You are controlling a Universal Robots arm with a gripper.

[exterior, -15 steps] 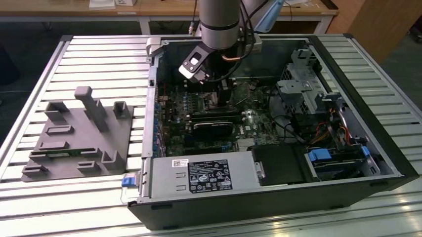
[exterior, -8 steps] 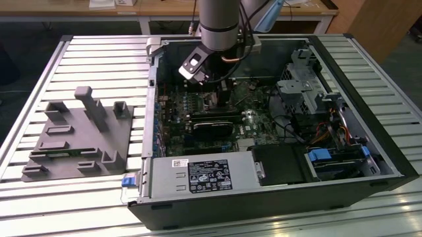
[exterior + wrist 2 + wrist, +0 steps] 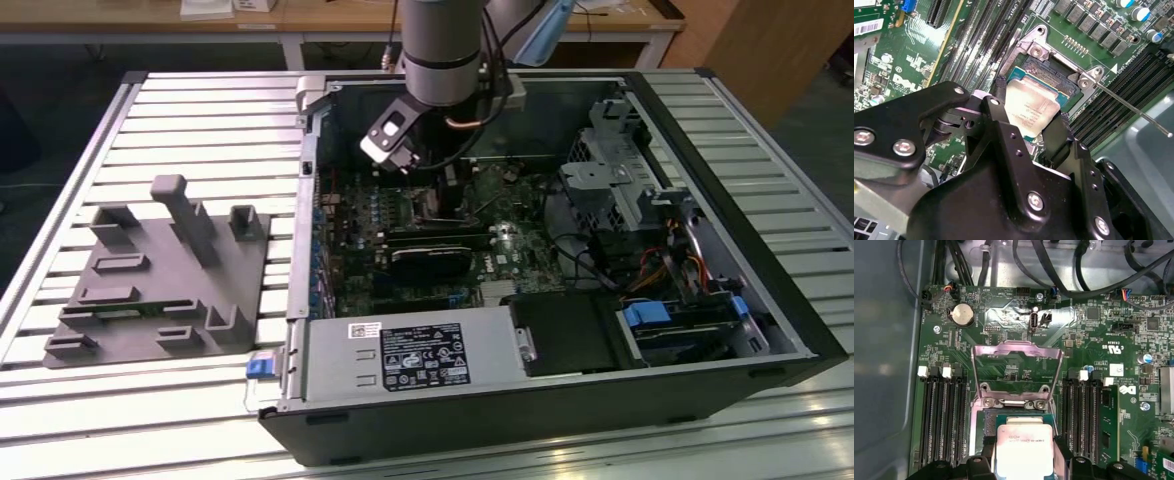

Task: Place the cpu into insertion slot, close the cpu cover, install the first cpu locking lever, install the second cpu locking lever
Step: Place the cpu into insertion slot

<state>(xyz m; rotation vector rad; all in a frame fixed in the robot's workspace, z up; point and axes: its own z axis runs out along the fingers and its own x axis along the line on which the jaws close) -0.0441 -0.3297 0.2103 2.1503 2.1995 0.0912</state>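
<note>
On the slatted bench (image 3: 200, 120) lies an open case (image 3: 534, 410), its board (image 3: 521, 250) facing up. Beside the case, toward the exterior view's left, sits a grey fixture (image 3: 160, 270) of raised blocks, apart from it. From above, the arm (image 3: 441, 40) reaches down into the case over the middle of the board. Both wrist views show the gripper (image 3: 1030, 117) pinching the cpu (image 3: 1024, 447) by two opposite edges, one black finger against each, with the silver face toward the cameras. The cpu sits directly over the slot (image 3: 1051, 75) and covers most of its dark centre; whether it is fully seated I cannot tell. The cover (image 3: 1016, 346) stands swung open at the slot's edge away from the gripper, green board showing through its window. A thin lever (image 3: 1126, 107) angles out from one corner of the slot, across the memory slots (image 3: 1134, 80).
</note>
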